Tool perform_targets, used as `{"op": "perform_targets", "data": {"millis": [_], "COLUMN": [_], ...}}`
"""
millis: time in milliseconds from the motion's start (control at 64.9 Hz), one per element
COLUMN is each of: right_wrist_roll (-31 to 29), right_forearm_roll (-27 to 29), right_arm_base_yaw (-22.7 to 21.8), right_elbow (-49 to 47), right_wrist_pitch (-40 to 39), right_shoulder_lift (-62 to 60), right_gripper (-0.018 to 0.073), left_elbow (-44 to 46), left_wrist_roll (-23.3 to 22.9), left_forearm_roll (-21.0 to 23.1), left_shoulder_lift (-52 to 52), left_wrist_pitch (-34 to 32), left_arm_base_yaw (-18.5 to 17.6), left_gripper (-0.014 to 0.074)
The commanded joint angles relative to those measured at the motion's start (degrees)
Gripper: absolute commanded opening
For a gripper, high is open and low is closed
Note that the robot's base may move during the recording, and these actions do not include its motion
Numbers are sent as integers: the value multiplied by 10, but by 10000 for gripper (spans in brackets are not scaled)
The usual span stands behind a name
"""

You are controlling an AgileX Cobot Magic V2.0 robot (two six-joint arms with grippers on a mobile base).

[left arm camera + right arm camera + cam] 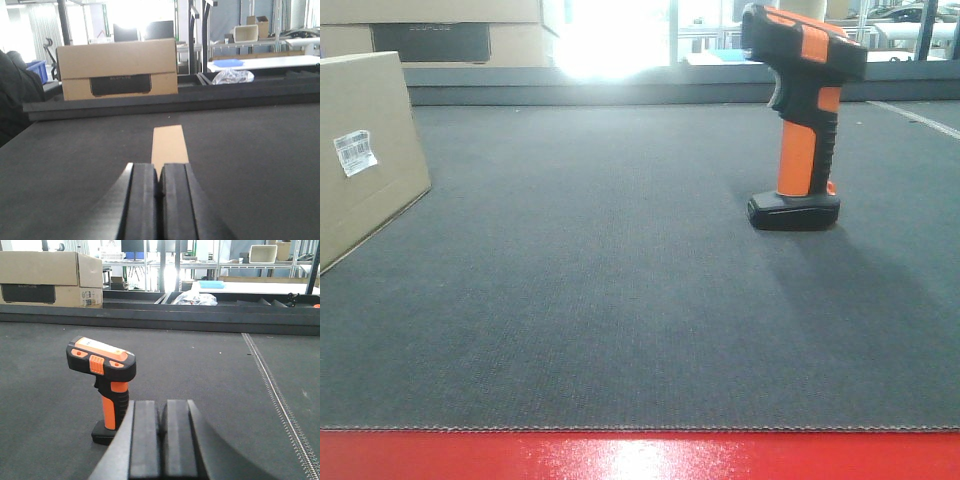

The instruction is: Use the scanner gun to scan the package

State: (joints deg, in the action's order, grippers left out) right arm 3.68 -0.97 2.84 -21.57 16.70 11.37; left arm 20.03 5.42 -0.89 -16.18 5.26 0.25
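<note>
Scanner gun [804, 110] stands upright on its flat black base at the right of the table [620, 300] in the front view, well apart from the package. Standing this way, I judge, it offers its orange handle clear of the surface, so an end effector can close round it from the side without scraping the mat. Its long axis runs vertically through the handle; the head crosses the top, with its nose aimed left in the front view, roughly toward the package side.

Far left, cut by the frame edge, is the package [365, 150], a plain brown cardboard box resting on the table. Its small white barcode label [355, 152] sits on the side turned toward the centre, probably so the scanner's beam can reach it with little turning. The box's long axis cannot be judged, as most of it is out of view.

In the right wrist view the right end effector [161, 440] has its two dark pads pressed together, gripping nothing, with the scanner just to its left and slightly beyond. The left end effector [158, 197] is likewise closed and holds nothing; a tan cardboard surface [169, 142] lies ahead of it on the mat.

Beyond the table's far rim sit cardboard boxes with a dark printed panel [120, 70].
</note>
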Motion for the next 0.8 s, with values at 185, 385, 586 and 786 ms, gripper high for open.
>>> {"op": "perform_targets", "data": {"millis": [185, 385, 586, 786], "right_wrist_roll": [-1, -1, -1, -1], "right_forearm_roll": [1, 1, 1, 1], "right_arm_base_yaw": [-4, -4, -4, -4], "right_elbow": [1, 1, 1, 1], "right_wrist_pitch": [-7, -7, -9, -9], "right_shoulder_lift": [-2, -2, -3, -3], "right_gripper": [-163, -163, -163, -163], "left_elbow": [-102, -200, -200, -200], "left_wrist_roll": [-3, -3, -3, -3], "left_forearm_roll": [3, 5, 5, 5], "left_shoulder_lift": [94, 162, 162, 162], "left_wrist_pitch": [18, -19, -42, -47], "left_arm_base_yaw": [19, 19, 18, 18], "left_gripper": [-111, -111, -111, -111]}}
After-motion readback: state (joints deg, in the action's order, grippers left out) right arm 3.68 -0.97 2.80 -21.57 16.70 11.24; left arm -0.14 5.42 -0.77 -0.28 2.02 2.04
